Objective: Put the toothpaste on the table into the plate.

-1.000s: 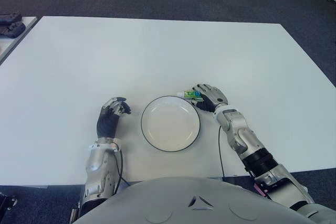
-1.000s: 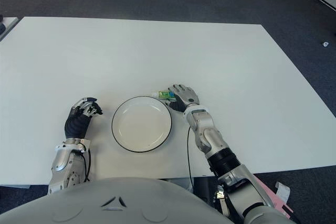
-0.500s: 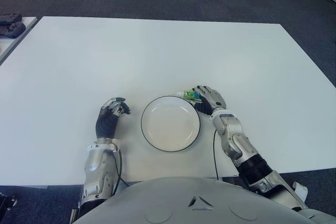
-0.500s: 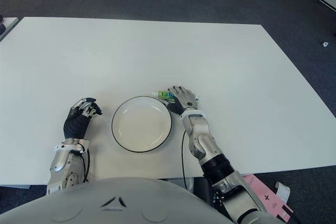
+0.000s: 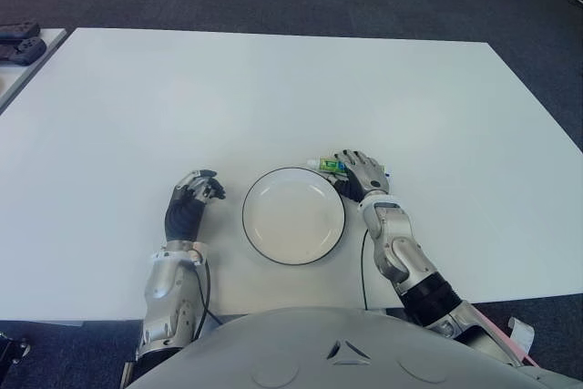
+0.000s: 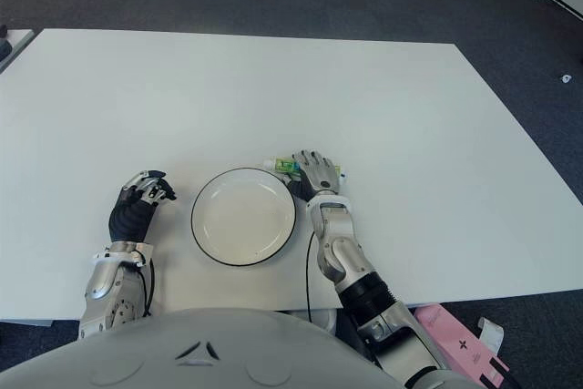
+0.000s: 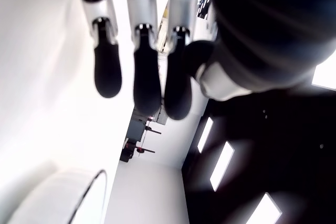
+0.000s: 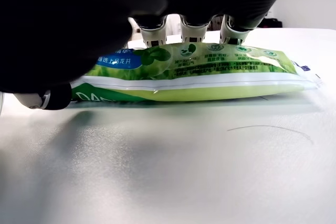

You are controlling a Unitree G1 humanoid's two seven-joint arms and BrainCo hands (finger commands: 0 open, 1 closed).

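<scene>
A green and white toothpaste tube (image 5: pixel 328 165) lies flat on the white table (image 5: pixel 273 88), just past the far right rim of the round white plate (image 5: pixel 293 216) with a dark edge. My right hand (image 5: pixel 363 173) lies across the tube. In the right wrist view its fingers (image 8: pixel 191 27) arch down behind the toothpaste tube (image 8: pixel 199 72) and the thumb touches the near edge by the cap end. The tube is neither squeezed nor lifted. My left hand (image 5: pixel 191 199) shows left of the plate, fingers curled, holding nothing.
The plate holds nothing. Wide bare table stretches behind and to both sides. Dark objects (image 5: pixel 18 43) sit on a second table at the far left. Dark carpet surrounds the table, and a pink item (image 6: pixel 455 343) shows below the near right edge.
My right elbow and forearm have swung in toward my body while the hand stayed over the toothpaste. The tube, the plate and the left hand have not moved.
</scene>
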